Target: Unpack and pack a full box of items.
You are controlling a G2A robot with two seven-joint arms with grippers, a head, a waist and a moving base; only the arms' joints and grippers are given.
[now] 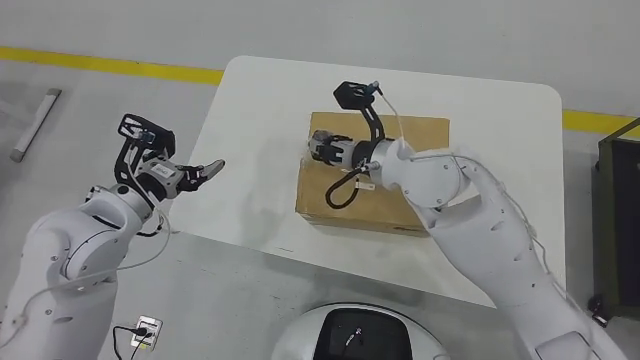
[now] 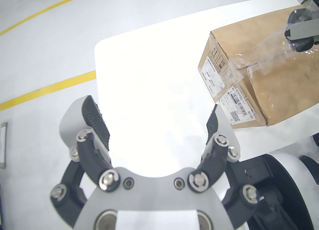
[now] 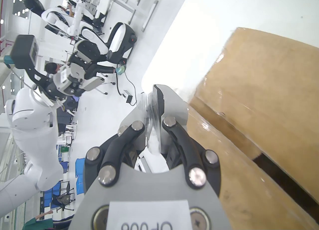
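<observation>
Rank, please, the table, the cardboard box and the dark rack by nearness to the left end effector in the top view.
1. Table: edge just beside the left end effector.
2. Cardboard box: mid-table.
3. Dark rack: on the floor beyond the table.

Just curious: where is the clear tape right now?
In the right wrist view, the clear tape strip is pinched in the right gripper, over the top of the cardboard box.
</observation>
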